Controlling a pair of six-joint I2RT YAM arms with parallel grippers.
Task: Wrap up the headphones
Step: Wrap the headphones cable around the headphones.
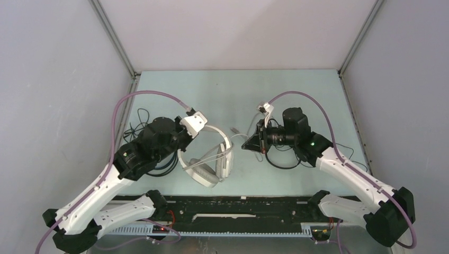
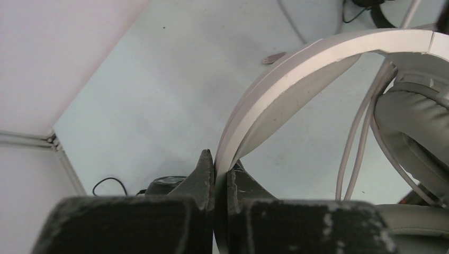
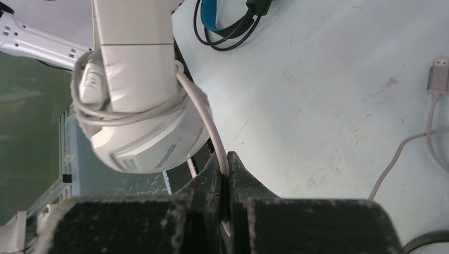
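Mid-table (image 1: 238,95) | headphones (image 1: 204,174): cups (image 1: 223,164) nearward, headband (image 2: 317,58) arching far | left gripper (image 2: 219,174) clamps headband | right gripper (image 3: 226,174) pinches cable (image 3: 204,111)

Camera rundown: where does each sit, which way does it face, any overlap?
Top external: above and behind the robot, looking down on the table; left arm and right arm show.
Left wrist: on the left arm, looking along the left hand, shut on the white headband.
Right wrist: on the right arm, looking along the right hand, shut on the grey cable round an earcup.
Shared: white headphones, in all three.
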